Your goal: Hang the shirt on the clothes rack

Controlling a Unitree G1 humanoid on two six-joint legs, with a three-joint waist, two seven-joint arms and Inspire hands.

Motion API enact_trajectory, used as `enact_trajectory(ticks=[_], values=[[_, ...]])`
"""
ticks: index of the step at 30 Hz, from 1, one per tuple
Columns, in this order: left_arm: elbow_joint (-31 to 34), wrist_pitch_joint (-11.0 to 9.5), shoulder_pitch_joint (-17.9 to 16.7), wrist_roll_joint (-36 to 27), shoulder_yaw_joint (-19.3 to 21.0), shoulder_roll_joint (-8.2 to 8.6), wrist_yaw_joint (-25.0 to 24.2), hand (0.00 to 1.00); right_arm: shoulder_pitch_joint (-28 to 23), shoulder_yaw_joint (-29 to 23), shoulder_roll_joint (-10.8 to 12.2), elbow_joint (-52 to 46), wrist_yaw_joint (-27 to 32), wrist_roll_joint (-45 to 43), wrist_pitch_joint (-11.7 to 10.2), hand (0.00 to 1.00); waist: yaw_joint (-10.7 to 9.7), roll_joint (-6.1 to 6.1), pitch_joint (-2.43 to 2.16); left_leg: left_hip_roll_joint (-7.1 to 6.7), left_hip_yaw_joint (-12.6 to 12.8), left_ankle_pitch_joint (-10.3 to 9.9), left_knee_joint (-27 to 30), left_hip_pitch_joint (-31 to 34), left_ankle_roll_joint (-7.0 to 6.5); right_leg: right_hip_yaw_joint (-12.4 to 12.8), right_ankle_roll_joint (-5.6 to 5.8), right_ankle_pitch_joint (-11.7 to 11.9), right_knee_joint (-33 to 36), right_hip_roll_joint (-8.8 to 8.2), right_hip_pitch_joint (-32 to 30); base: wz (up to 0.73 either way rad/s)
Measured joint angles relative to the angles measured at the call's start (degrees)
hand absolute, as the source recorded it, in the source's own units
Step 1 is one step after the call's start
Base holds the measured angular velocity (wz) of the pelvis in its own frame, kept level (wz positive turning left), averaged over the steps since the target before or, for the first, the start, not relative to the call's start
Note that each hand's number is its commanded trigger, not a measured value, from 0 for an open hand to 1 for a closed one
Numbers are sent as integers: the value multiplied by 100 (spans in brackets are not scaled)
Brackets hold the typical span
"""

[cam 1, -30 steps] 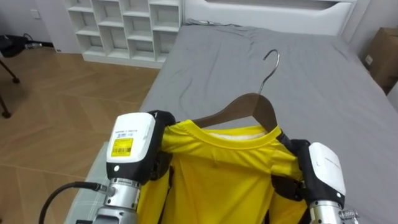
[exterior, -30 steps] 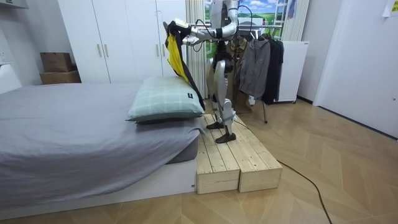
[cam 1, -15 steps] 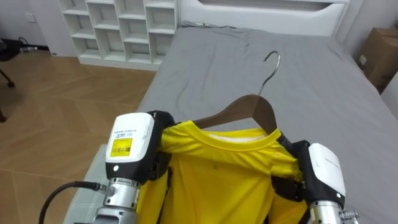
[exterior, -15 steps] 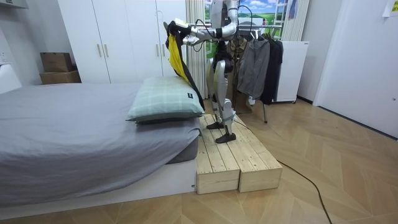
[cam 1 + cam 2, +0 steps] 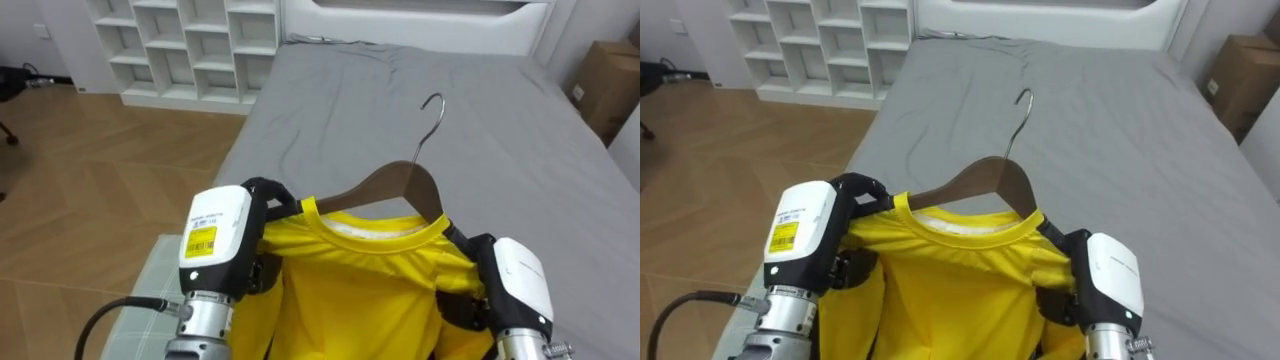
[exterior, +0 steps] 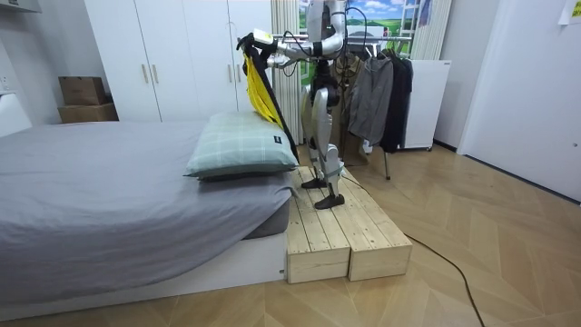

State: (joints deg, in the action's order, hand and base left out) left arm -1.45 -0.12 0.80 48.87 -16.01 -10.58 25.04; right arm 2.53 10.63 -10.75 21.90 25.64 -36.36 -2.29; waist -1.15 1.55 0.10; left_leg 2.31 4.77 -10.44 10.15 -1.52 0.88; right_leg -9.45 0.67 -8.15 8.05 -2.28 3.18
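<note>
Yellow shirt sits on wooden hanger, hook free above the bed. Left hand and right hand grip one shoulder each, fingers curled, apparently to hold it spread for hanging.

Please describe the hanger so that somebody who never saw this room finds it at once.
Over the large grey bed, the robot's left hand and right hand grip a yellow shirt by its shoulders. The hanger is the dark brown wooden piece rising from its collar, the only thing with a silver metal hook.

A checked pillow lies on the grey bed.
</note>
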Motion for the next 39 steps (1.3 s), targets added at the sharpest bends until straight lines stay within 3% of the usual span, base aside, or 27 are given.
enact_trajectory(ticks=[9,19,39], values=[[1,0,-85,-492,13,1,-298,0,0,-1,13,235,-294,-13,59,100,15,99,25,0,-2,0,-10,-4,0,4,1,0,-8,0,1,0],[2,0,-99,-867,5,5,-304,0,-5,-1,14,243,-390,14,73,100,-18,108,23,0,5,0,2,-23,0,19,2,-1,-18,0,27,0],[0,-81,-98,-950,30,-36,-277,0,-3,-63,11,462,-425,510,32,100,3,130,36,0,65,1,-26,-118,-1,88,8,-6,-30,2,96,0]])
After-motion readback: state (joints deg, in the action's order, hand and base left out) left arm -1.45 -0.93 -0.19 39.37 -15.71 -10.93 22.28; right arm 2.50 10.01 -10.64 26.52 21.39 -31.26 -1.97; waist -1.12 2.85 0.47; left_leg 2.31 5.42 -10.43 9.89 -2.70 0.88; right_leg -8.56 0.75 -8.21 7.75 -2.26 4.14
